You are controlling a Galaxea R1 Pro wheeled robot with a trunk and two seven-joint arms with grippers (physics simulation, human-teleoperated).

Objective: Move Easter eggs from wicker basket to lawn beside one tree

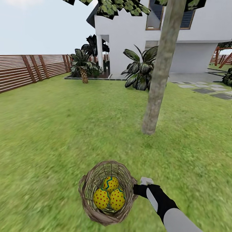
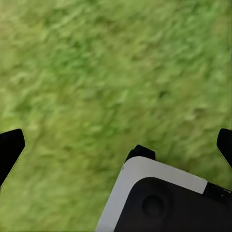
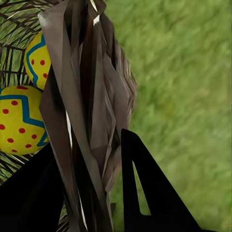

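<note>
The wicker basket (image 1: pixel 93 175) is held up low in the head view over the lawn (image 1: pixel 48 129), holding three Easter eggs (image 1: pixel 110 183) (image 1: pixel 101 198) (image 1: pixel 117 199). My right gripper (image 1: pixel 139 188) is at its right rim. In the right wrist view the basket wall (image 3: pixel 92 96) runs between the two fingers (image 3: pixel 145 193), one inside and one outside, with my right gripper (image 3: pixel 92 159) shut on it; two eggs (image 3: pixel 36 60) (image 3: pixel 19 121) show inside. A tree (image 1: pixel 158 83) with a grey-brown trunk stands just beyond the basket. My left gripper (image 2: pixel 118 141) is open over bare grass.
A wooden slat fence (image 1: pixel 29 69) borders the left. A white house (image 1: pixel 129 35) stands behind, with a broad-leaved dark plant (image 1: pixel 140 69) and a small palm (image 1: pixel 83 64) before it. Grey stepping stones (image 1: pixel 206 88) lie at the far right. Wide grass surrounds the trunk.
</note>
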